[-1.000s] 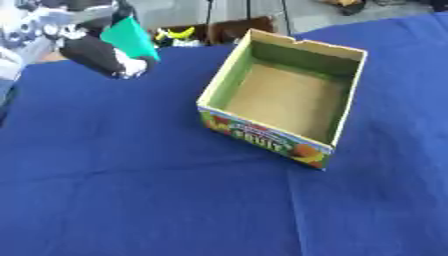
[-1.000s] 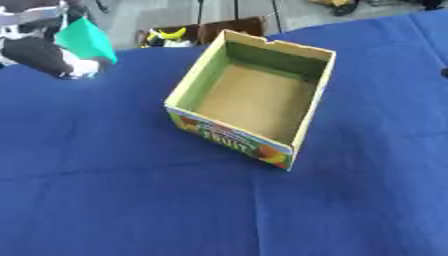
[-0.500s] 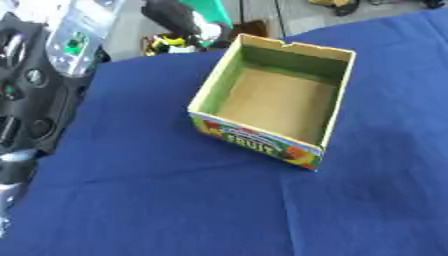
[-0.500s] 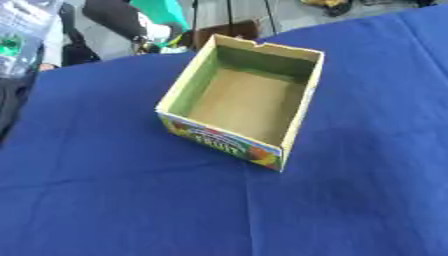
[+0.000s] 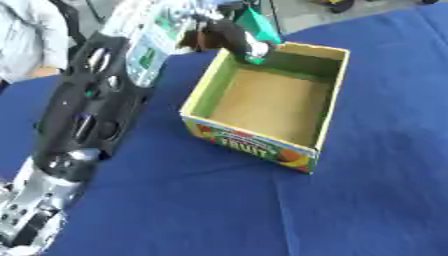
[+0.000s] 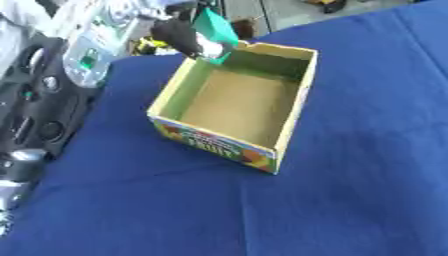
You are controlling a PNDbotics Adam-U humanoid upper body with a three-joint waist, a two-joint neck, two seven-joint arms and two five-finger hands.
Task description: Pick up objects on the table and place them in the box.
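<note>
Blue-clothed table (image 5: 367,200) is carrying an empty fruit-print box (image 5: 262,145), label reading "FRUIT"; left hand (image 5: 229,37) is pinching a green packet (image 6: 215,27) over its rim.

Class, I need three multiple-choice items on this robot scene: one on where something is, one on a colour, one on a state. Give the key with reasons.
1. Where is the green object held by the left hand?
A. Over the far left corner of the box
B. On the cloth in front of the box
C. Beside the box's right wall

2. What colour is the cloth covering the table?
A. Red
B. Dark blue
C. White

3. What does the cardboard box hold right now?
A. Several toys
B. A bottle
C. Nothing visible on its floor

Key: 1 A, the hand and green object hang at the box's far left rim. 2 B, blue cloth surrounds the box. 3 C, the brown floor shows bare.
</note>
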